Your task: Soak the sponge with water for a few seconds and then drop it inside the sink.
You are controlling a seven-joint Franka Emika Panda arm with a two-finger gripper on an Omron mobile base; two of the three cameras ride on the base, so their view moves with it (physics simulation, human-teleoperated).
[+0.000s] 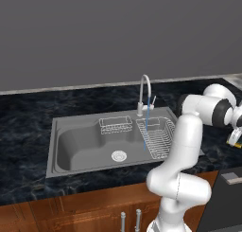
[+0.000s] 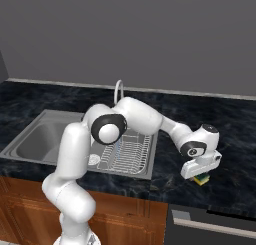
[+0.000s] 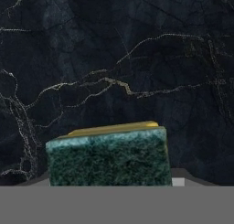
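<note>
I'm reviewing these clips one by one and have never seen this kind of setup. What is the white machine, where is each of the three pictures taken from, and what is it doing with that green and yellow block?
The white machine is a robot arm in a rendered kitchen. Two pictures come from cameras behind it, to its left and right, looking down over a dark marble counter. The third comes from a camera on the hand itself, looking along its fingers.

Set into the counter is the sink, a grey steel basin with a round drain, a wire dish rack and a small wire basket. The water runs from the curved faucet as a thin blue stream.

The arm reaches to the right of the sink. The gripper sits on the sponge, yellow with a dark green layer, low at the counter. Its fingers are hidden, so I cannot tell whether the sponge is gripped yet.
</note>
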